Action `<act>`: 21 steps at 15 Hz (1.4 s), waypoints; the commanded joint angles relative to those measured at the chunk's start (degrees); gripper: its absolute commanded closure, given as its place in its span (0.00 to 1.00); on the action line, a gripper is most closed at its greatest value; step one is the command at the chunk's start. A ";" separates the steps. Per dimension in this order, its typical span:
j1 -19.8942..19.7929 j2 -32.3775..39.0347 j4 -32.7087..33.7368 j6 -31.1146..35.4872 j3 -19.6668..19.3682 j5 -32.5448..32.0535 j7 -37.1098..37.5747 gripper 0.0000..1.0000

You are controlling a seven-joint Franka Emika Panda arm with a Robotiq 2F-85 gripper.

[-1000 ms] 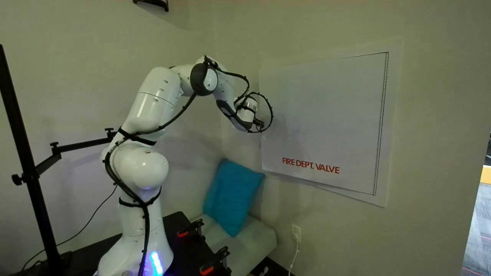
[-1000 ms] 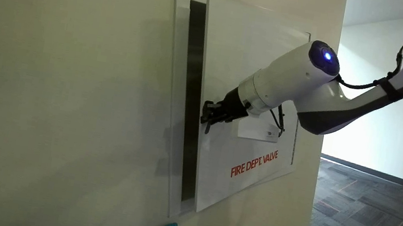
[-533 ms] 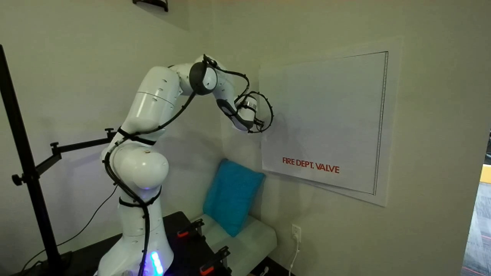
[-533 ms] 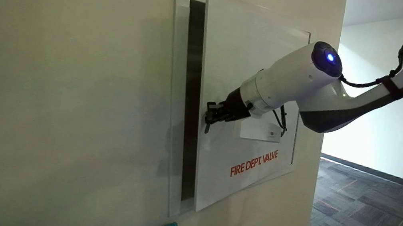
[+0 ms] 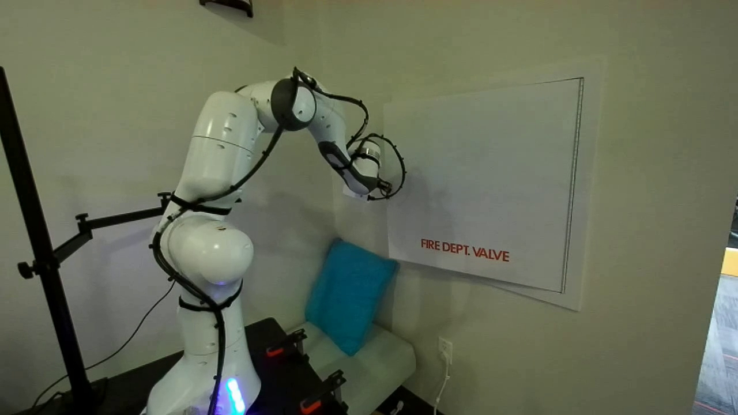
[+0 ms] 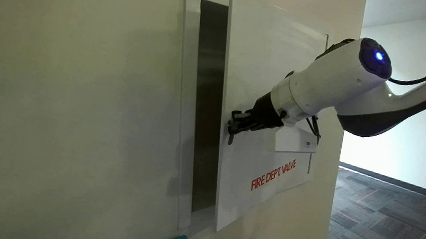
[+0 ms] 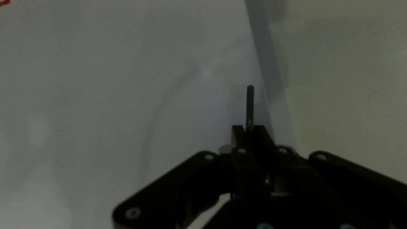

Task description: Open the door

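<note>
Wrist view has your gripper [image 7: 249, 137] pinched on the thin dark latch [image 7: 250, 105], the white door [image 7: 127, 89] spreading left across the frame while its near-upright free edge passes just right of the jaws, so your pull should likely swing outward and leftward.

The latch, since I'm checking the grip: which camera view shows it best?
The wrist view: close up, the latch juts out as a thin dark bar from the pincer, which looks shut on it. The exterior views show less: at best a short end below the pincer, at worst nothing I can make out.
</note>
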 commanded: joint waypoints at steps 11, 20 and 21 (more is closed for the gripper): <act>-10.30 -15.90 -8.94 14.15 6.41 -31.53 27.36 0.97; -37.38 -16.43 -9.68 20.97 30.87 -32.78 25.94 0.97; -41.20 -16.38 -10.02 21.34 34.39 -32.29 24.77 0.97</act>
